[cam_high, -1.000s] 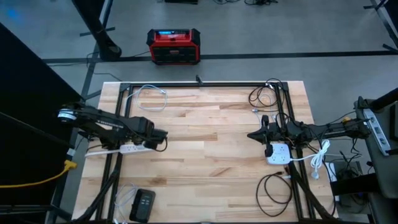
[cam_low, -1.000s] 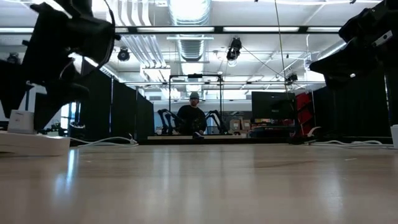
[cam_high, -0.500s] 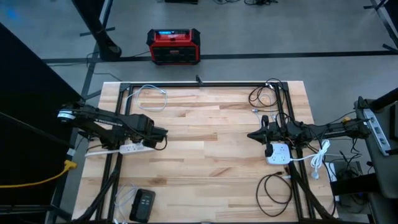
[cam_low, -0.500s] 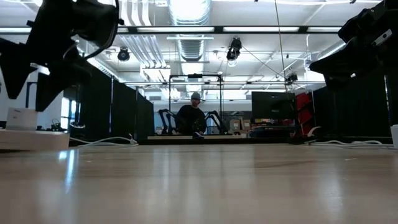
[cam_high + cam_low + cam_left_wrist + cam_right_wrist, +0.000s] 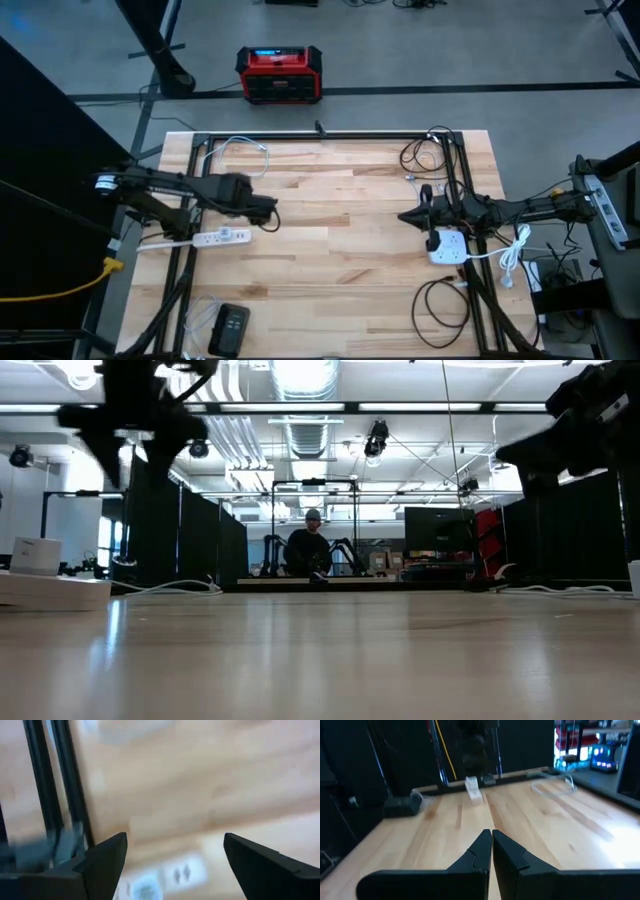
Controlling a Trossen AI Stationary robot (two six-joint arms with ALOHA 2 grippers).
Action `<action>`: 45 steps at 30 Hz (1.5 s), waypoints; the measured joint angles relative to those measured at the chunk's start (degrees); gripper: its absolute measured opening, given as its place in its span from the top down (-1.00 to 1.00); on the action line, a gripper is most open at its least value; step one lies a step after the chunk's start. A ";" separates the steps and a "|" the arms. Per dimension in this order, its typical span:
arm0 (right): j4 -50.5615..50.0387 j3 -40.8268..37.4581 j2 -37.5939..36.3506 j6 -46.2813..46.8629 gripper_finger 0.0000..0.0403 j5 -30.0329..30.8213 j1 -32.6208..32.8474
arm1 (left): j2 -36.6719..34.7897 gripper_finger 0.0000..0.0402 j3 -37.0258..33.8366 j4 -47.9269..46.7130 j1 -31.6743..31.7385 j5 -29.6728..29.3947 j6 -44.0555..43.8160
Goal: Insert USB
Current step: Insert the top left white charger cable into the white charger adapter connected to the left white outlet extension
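A white power strip (image 5: 212, 238) lies flat near the table's left edge; in the low view a small white block (image 5: 36, 554) stands on the power strip (image 5: 50, 588). A white cable (image 5: 240, 156) lies looped at the far left; its USB plug I cannot make out. My left gripper (image 5: 268, 212) hangs open well above the table, just right of and beyond the strip, slanting down with nothing between its fingers (image 5: 107, 860). The strip (image 5: 170, 875) shows blurred below it. My right gripper (image 5: 402, 216) waits shut and level at the table's right side, holding nothing.
A second white power strip (image 5: 447, 246) with white and black cables lies at the right edge. Black cable coils (image 5: 424, 152) sit far right, a black device (image 5: 230, 328) near left. Bare wood (image 5: 340, 230) spans the middle. A person (image 5: 308, 545) sits beyond the table.
My left gripper has risen from just beside the left power strip to well above the table, drifting toward the far edge and right, and tipping more steeply down. Its fingers stay open. The strip has kept its place.
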 joint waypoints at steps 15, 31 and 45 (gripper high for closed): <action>25.56 0.36 20.88 -6.28 1.00 2.07 -5.18 | 1.36 -0.56 0.16 23.05 23.31 -6.03 39.00; 25.71 10.37 42.14 -10.63 1.00 1.85 -8.77 | 17.09 -0.56 0.19 34.80 46.75 8.77 88.27; 25.73 13.21 45.72 -7.26 1.00 -1.35 -8.64 | 32.27 -0.49 4.50 32.05 47.52 -0.37 112.86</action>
